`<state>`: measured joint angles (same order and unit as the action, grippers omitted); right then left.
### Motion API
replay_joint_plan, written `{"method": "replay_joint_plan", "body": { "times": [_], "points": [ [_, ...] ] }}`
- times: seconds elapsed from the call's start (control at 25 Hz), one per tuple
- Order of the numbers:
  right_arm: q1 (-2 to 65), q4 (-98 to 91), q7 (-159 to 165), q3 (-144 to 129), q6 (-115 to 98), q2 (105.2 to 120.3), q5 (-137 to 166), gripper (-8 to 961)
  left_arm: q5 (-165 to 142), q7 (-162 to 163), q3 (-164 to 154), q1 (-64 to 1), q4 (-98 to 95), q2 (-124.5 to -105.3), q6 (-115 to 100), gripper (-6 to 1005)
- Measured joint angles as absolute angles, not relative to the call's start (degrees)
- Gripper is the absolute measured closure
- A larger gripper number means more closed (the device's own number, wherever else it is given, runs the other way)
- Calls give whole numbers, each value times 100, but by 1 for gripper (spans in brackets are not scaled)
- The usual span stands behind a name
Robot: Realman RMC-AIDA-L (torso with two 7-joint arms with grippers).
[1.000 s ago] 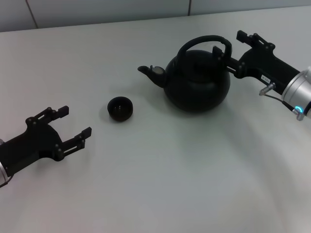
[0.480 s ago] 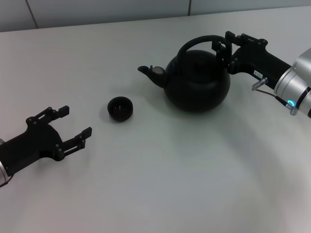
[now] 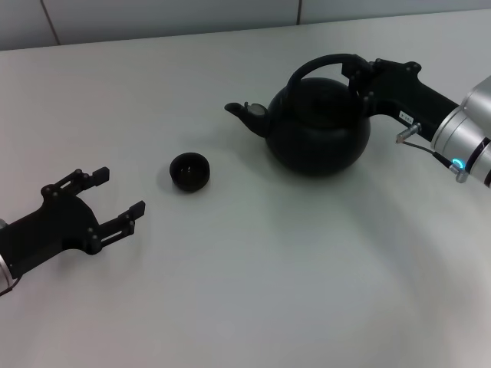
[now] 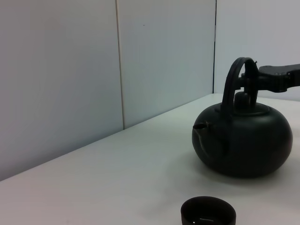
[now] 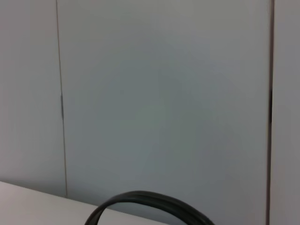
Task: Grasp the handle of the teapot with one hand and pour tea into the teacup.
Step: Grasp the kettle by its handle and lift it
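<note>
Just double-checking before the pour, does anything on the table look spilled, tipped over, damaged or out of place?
Nothing stands out. The teapot sits upright with the right gripper at its handle. The teacup stands upright off the spout's side, the table shows no spill, and the left gripper waits open, apart.

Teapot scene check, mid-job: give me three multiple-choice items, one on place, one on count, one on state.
1. Where is the teacup?
A. On the table between the left pincer and the teapot
B. Under the spout
C. Behind the teapot

2. How many cups are on the table?
A. One
B. Two
C. Three

3. What is the right pincer doing?
A. Parked far from the pot
B. At the handle
C. Holding the teacup

Answers:
1 A: the cup stands apart, between the left pincer and the teapot.
2 A: only one small black cup shows.
3 B: its fingers meet the handle at the arch's right end.
</note>
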<state>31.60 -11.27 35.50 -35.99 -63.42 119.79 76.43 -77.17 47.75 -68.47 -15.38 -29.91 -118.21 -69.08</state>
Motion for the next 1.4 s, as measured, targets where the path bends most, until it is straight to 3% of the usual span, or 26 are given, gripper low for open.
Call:
{"method": "replay_joint_plan", "body": {
  "times": [1.4],
  "points": [
    [3103, -1016, 3279, -3582, -6617, 11970, 7380, 873, -7838, 4752, -6843, -1573, -2986, -11821, -6899, 197]
  ]
}}
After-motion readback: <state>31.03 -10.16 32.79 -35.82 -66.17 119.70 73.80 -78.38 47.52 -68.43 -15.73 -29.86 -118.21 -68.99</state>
